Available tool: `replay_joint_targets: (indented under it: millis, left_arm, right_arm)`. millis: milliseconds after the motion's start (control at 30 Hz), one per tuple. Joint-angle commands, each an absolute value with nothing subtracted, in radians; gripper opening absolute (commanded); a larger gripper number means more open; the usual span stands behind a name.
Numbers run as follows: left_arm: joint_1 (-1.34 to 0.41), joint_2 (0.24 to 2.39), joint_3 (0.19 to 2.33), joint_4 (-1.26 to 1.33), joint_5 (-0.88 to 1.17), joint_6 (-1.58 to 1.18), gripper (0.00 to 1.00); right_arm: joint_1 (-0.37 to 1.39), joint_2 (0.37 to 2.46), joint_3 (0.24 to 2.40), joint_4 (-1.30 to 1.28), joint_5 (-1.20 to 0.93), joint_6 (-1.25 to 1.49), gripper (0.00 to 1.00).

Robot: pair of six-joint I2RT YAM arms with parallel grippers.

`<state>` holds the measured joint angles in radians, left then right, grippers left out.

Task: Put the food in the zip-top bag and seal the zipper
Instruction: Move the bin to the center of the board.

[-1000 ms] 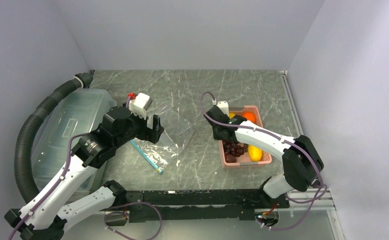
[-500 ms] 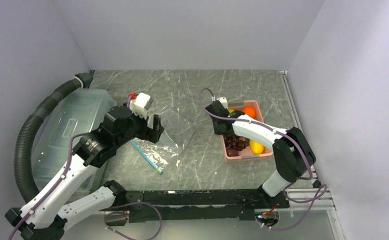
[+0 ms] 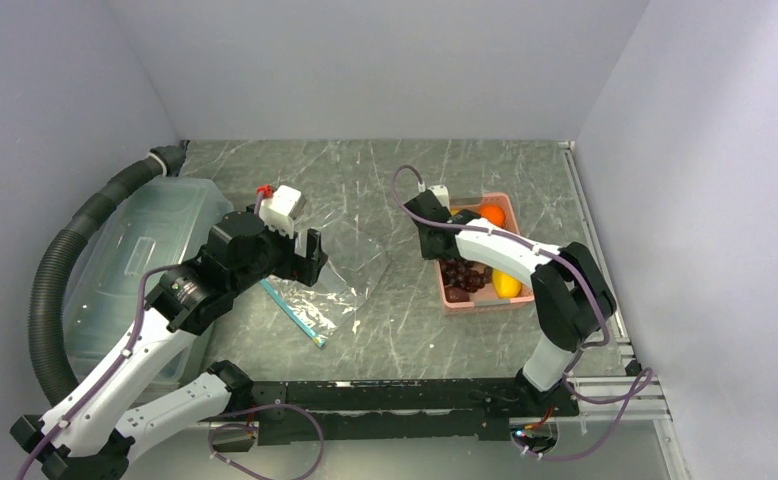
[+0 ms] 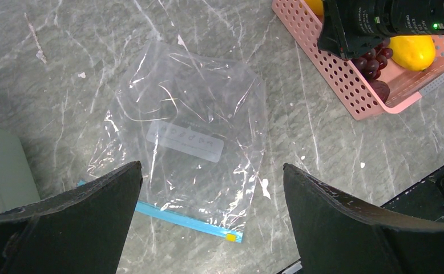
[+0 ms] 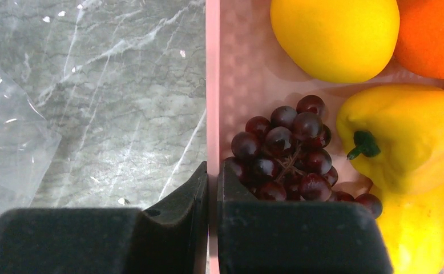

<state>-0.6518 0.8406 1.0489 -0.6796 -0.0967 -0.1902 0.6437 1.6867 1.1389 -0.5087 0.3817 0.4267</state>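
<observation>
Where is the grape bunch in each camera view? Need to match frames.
Top external: grape bunch right of centre, in the near-left part of the pink basket.
Left wrist: grape bunch near the top right corner, partly hidden, inside the basket.
Right wrist: grape bunch at centre, just right of the basket wall.
Shared landmark: the pink basket.
</observation>
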Motion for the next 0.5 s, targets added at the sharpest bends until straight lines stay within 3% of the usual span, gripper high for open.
replay_joint_targets:
  millis: [0, 267, 467]
  left_arm:
    - [-0.655, 0.838, 1.043, -0.675, -0.11, -0.165, 0.99]
    - [-0.654, 0.843, 1.044, -0.675, -0.104, -0.164, 0.99]
    - [-0.654, 0.841, 1.043, -0.675, -0.111, -0.167, 0.99]
  right_arm:
    - [0.641, 1.693, 1.206, -0.487, 0.375, 0.458, 0.12]
    - [0.644, 1.625, 1.246, -0.539, 0.409, 0.451, 0.4]
    - [0.665, 1.545, 1.247, -0.555, 0.391, 0.443, 0.48]
